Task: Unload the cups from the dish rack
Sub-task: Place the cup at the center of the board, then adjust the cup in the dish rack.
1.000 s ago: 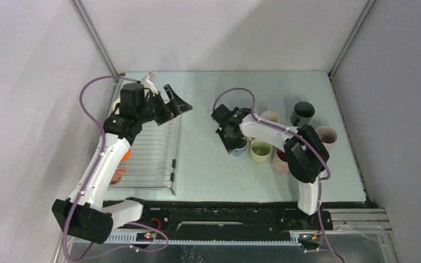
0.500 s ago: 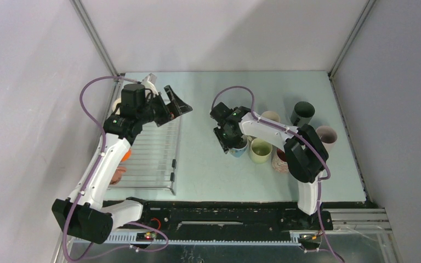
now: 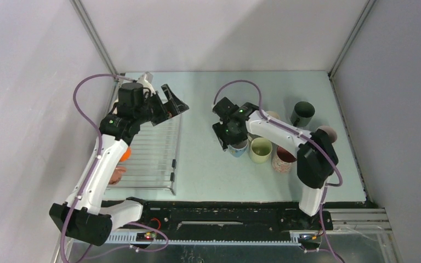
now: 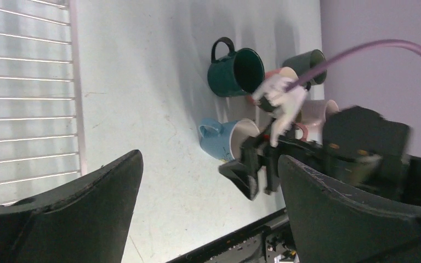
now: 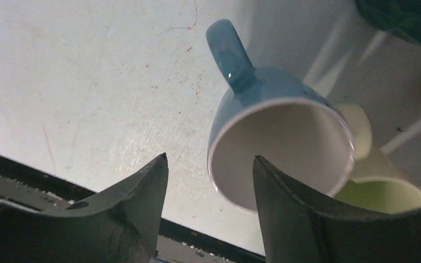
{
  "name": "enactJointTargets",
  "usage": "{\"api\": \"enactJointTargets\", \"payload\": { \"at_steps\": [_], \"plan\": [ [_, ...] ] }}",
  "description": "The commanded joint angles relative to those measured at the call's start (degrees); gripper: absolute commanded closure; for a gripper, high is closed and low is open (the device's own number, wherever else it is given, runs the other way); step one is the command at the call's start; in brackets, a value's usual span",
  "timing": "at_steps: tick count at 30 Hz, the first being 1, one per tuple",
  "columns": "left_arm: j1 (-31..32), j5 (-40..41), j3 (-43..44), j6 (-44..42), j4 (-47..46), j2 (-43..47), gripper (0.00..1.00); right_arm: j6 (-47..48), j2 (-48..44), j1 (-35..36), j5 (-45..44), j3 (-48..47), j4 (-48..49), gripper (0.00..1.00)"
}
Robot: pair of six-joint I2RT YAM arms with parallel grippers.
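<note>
**A:** How are the jaws of the right gripper [image 5: 210, 160] sitting against the light blue mug [image 5: 279, 137]?

**B:** They are standing partly apart and straddling its near wall, one finger outside and the other over the mouth. The wall is showing a gap on both sides, so I am judging that they are gripping nothing.

**A:** And which way is the mug pointing?

**B:** It is resting on the table [image 3: 208, 170] with its mouth up toward the palm, so its long axis is running roughly along the fingers. Its handle is sticking out ahead of the fingertips. A pale green mug [image 5: 386, 189] is crowding it just beyond the inner finger, so a straight pull back along the fingers is looking safest.

**A:** What about the left gripper [image 4: 209, 159]?

**B:** It is hanging wide open and empty over the dish rack [image 3: 159, 148]. An orange mug [image 3: 125, 155] and a pink mug [image 3: 118, 174] are lying behind its jaws, back under its own forearm. The left arm is much the nearer. Their handles are hidden, so I cannot tell their facing.
</note>
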State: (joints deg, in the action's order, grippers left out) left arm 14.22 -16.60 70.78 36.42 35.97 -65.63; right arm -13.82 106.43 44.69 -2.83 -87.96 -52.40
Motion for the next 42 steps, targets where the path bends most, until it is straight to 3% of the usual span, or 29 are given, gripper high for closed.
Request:
{"api": "enactJointTargets", "payload": {
  "at_steps": [1,8,10,14,17,24,32,42],
  "plan": [
    [0.4,7.0,4.1,-1.8,2.9,2.7,0.00,-0.8,-7.8,0.4,-0.9,-1.8,-0.9,0.33],
    [0.5,24.4,4.9,-0.9,11.3,5.6,0.00,-0.4,-15.7,0.4,0.6,1.4,1.6,0.16],
    [0.5,30.1,4.6,0.4,14.1,7.0,0.00,-0.3,-17.6,0.4,1.7,2.3,2.5,0.03],
    [-0.1,43.6,3.3,4.7,21.6,9.0,0.00,-0.5,-20.8,0.2,3.0,4.2,4.5,0.00],
    [-3.0,48.2,0.4,7.0,24.3,10.7,0.00,-0.8,-22.9,0.1,5.4,5.0,5.8,0.00],
    [-12.4,49.5,-5.4,5.2,23.4,11.6,0.00,-0.9,-25.7,0.0,7.3,6.5,6.9,0.00],
    [-23.2,42.2,-6.6,-3.3,16.4,5.5,0.00,-0.8,-26.1,-0.4,8.9,7.1,7.4,0.00],
    [-30.3,33.9,-10.0,-10.6,9.7,-1.3,0.00,-0.6,-26.5,-0.5,11.2,7.3,7.8,0.00]
  ]
}}
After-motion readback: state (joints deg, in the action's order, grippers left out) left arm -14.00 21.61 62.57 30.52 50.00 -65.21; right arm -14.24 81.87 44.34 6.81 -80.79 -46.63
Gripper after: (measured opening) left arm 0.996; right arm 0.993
